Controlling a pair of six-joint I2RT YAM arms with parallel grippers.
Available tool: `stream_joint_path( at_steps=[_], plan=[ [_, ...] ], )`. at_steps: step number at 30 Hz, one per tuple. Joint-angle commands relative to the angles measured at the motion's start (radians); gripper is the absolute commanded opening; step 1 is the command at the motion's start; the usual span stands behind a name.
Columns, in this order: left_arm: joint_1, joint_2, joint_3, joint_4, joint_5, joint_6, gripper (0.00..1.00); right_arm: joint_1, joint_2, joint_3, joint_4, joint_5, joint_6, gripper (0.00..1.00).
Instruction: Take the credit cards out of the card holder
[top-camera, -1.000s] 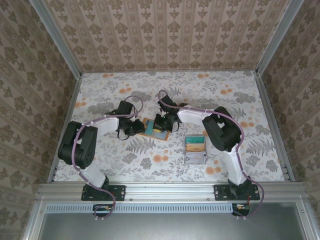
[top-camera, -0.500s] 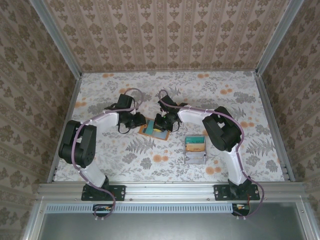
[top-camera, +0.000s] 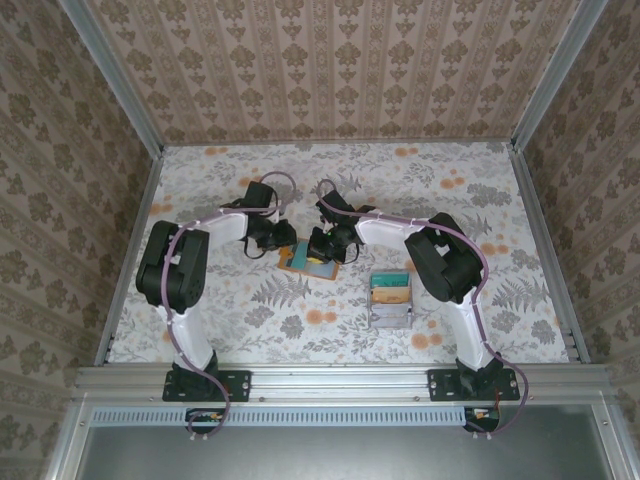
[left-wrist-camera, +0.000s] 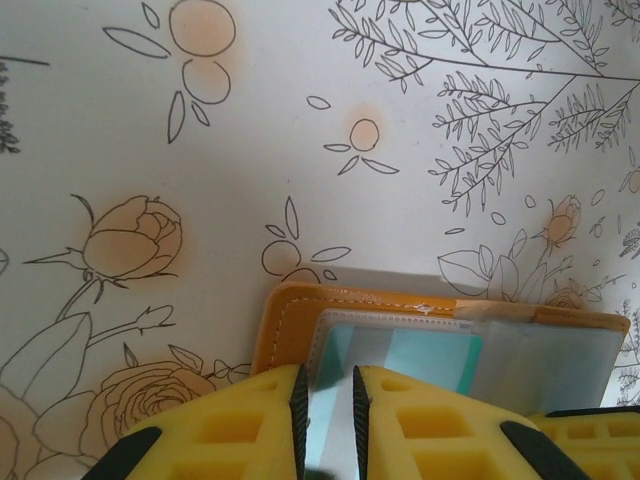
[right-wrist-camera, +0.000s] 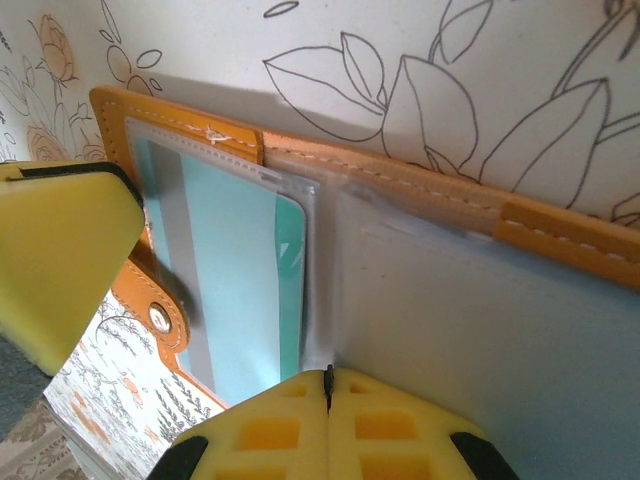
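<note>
Mid-frame on the floral counter (top-camera: 450, 200), the open orange leather card holder (top-camera: 305, 262) lies flat. Left gripper (left-wrist-camera: 328, 420) jaws hover, part open, at its teal plastic credit card (left-wrist-camera: 400, 352); right gripper (right-wrist-camera: 327, 380) jaws are clenched on the holder's clear sleeve.

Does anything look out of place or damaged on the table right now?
Nothing stands out. The card holder lies open and flat between the two hands, a teal card still tucked in its clear sleeve, and the grey tray sits squarely to its right.

Orange card holder (right-wrist-camera: 560, 235), teal credit card (right-wrist-camera: 240, 270), floral white table (left-wrist-camera: 300, 100).
</note>
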Motion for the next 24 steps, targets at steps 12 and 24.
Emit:
stream_joint_path(
  at_steps=[12, 24],
  plan=[
    [0.001, -0.022, -0.088, -0.013, -0.018, -0.026, 0.21, -0.003, 0.036, 0.022, -0.022, 0.001, 0.019, 0.16],
    [-0.003, -0.024, -0.097, 0.014, 0.008, -0.057, 0.17, -0.004, 0.046, -0.008, 0.068, -0.045, 0.077, 0.16]
  ],
)
